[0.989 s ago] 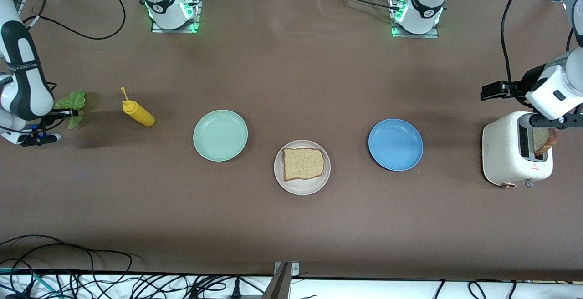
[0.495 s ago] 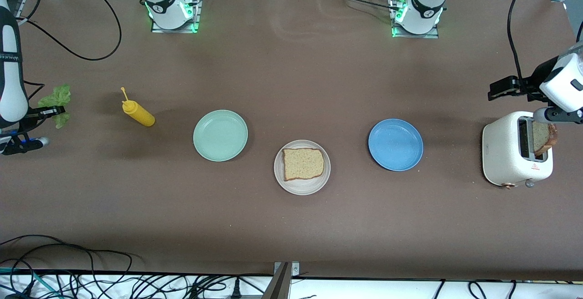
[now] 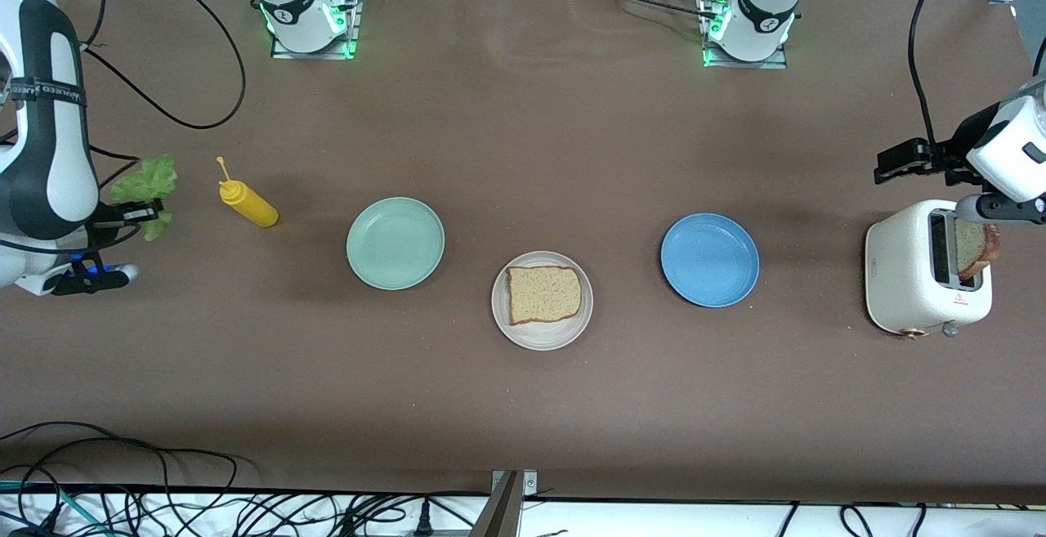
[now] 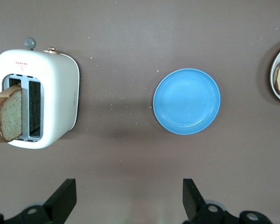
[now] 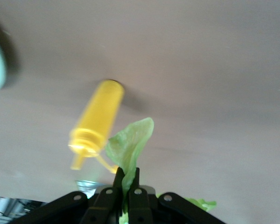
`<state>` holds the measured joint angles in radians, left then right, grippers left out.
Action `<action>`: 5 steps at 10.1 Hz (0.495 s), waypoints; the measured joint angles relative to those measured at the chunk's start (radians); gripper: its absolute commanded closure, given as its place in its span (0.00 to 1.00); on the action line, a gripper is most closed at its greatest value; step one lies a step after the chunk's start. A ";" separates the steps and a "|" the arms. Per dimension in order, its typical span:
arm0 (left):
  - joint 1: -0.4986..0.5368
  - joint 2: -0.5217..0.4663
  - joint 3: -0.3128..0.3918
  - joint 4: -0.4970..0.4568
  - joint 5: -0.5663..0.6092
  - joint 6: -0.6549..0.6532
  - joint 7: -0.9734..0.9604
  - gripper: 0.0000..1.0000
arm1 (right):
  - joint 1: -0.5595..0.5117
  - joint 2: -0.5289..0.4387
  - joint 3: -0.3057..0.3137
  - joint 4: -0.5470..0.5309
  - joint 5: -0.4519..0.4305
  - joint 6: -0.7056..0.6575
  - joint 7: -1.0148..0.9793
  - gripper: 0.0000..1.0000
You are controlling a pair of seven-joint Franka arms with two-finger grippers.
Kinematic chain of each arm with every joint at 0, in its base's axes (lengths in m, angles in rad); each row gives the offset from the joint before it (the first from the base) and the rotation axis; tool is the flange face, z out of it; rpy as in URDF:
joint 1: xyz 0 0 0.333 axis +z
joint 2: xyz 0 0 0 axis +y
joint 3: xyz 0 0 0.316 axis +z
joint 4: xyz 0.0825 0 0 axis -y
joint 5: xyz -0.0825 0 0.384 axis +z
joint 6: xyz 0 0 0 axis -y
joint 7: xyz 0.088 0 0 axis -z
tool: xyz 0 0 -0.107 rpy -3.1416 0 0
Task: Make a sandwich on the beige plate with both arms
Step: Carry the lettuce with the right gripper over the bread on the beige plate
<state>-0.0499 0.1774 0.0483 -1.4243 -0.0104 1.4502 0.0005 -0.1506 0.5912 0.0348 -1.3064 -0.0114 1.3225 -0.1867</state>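
Table (image 3: pixel 523 136): brown surface, both arm bases fixed along its edge farthest from the front camera.

Right arm (image 3: pixel 41 153): reaches out over its own end of the table. Its gripper (image 3: pixel 135 212) is raised above the surface beside the mustard bottle, fingers (image 5: pixel 113 185) pinched together on the lettuce (image 3: pixel 149 185). The leaf sticks out past the fingertips, clear of the table.

Left arm (image 3: pixel 1009 149): hangs over its own end of the table, above the toaster. Its gripper (image 4: pixel 128 200) has the fingers (image 4: pixel 65 198) spread wide apart, holding nothing.

Toaster (image 3: pixel 919 275): white, standing at the left arm's end. One bread slice (image 3: pixel 974 247) stands in a slot, sticking well out of it.

Blue plate (image 3: pixel 709 259): bare, between the toaster and the beige plate.

Green plate (image 3: pixel 395 243): bare, between the beige plate and the bottle.

Beige plate (image 3: pixel 505 318): mid-table, nearer the front camera than the two coloured plates. A second slice (image 3: pixel 543 294) lies flat on it, with nothing on top.

Bottle (image 3: pixel 248 203): yellow, standing upright, nozzle pointing up.
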 measured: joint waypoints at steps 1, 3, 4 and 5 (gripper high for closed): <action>0.000 0.000 0.001 0.000 0.000 0.002 0.000 0.00 | 0.025 0.000 0.001 0.020 0.058 -0.006 0.090 1.00; 0.000 0.003 0.002 0.000 0.000 0.002 0.000 0.00 | 0.076 0.000 0.002 0.044 0.164 -0.008 0.296 1.00; 0.000 0.005 0.003 0.000 0.000 0.002 0.000 0.00 | 0.105 0.000 0.003 0.059 0.217 -0.008 0.420 1.00; 0.000 0.007 0.003 0.000 0.000 0.002 0.000 0.00 | 0.138 0.000 0.003 0.075 0.269 -0.008 0.561 1.00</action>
<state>-0.0495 0.1847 0.0510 -1.4245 -0.0104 1.4525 0.0005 -0.0125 0.5914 0.0381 -1.2317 0.2579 1.3146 0.3742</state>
